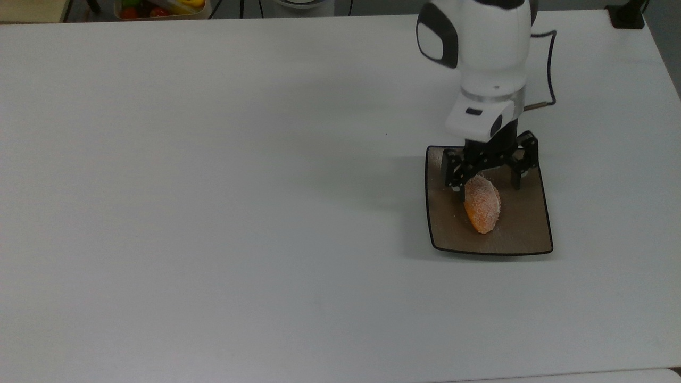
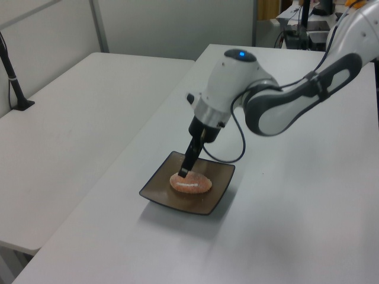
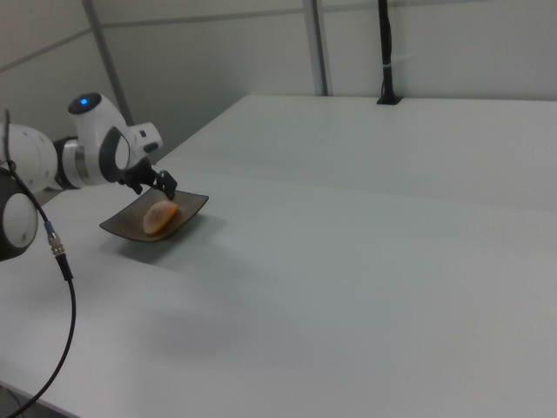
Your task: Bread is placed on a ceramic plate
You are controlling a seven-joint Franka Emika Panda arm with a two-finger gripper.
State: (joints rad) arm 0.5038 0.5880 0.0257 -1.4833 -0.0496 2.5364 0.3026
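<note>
In the top view the near stretch of the white bench [image 1: 213, 239] lies bare. Beyond it, toward the top view's right, sits the ceramic plate [image 1: 524, 234], square, glossy brown with a thin dark rim, flat on the bench. The bread [image 1: 482, 205] lies on the plate, an oval orange-brown bun with a white sugary crust, its long axis running toward the far edge, resting a little toward the top view's left of the plate's middle. In the left view the bread [image 2: 190, 183] shows a white stripe along its near side and sits inside the plate [image 2: 160, 192], clear of the rim.

Just past the bread hangs the tool [image 1: 488, 178], its black fingers spread wide and gripping nothing: one fingertip [image 1: 455, 183] stands beside the bun's far end on the top view's left, the other is near the plate's right side. In the left view the tool [image 2: 185, 171] is raised just above the bread, not pressing on it. Above it rises the white arm [image 1: 481, 48] with dark panels and a black cable [image 1: 550, 69] looping beside it; a blue light [image 2: 240, 55] glows on top in the left view.

At the far edge, at the top view's left, a tray [image 1: 159, 8] holds red and yellow items. No writing or label can be read anywhere.
</note>
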